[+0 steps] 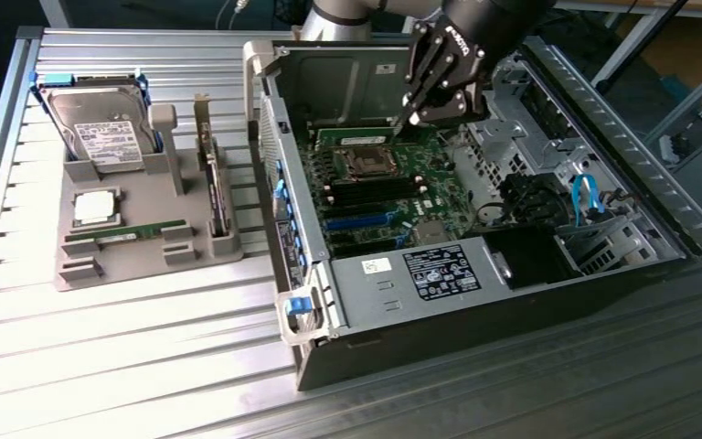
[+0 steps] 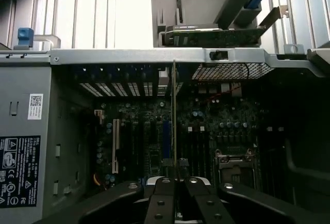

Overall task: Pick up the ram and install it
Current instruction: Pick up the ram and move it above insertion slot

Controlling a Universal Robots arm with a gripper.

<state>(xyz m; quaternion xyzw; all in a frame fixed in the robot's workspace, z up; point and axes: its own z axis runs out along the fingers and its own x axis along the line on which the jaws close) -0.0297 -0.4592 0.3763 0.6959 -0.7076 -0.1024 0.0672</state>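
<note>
The ram (image 2: 174,110) is a thin green stick, seen edge-on in the wrist view, pinched between my black fingers (image 2: 161,193). My gripper (image 2: 175,183) is shut on it. In the exterior view the gripper (image 1: 430,117) hangs inside the open computer case, over the far part of the motherboard (image 1: 388,197). There the ram (image 1: 354,137) reaches from the fingertips toward the exterior view's left, just above the board. Black memory slots (image 1: 354,194) lie nearer on the board, beyond the processor socket (image 1: 364,165). Whether the ram touches a slot I cannot tell.
The case's raised side wall (image 1: 326,82) and metal frame (image 1: 308,274) hem in the board. On the exterior view's left, a grey tray (image 1: 120,261) holds a hard drive (image 1: 105,137), a silver processor chip (image 1: 95,208), another green stick (image 1: 125,233) and an upright card (image 1: 215,183).
</note>
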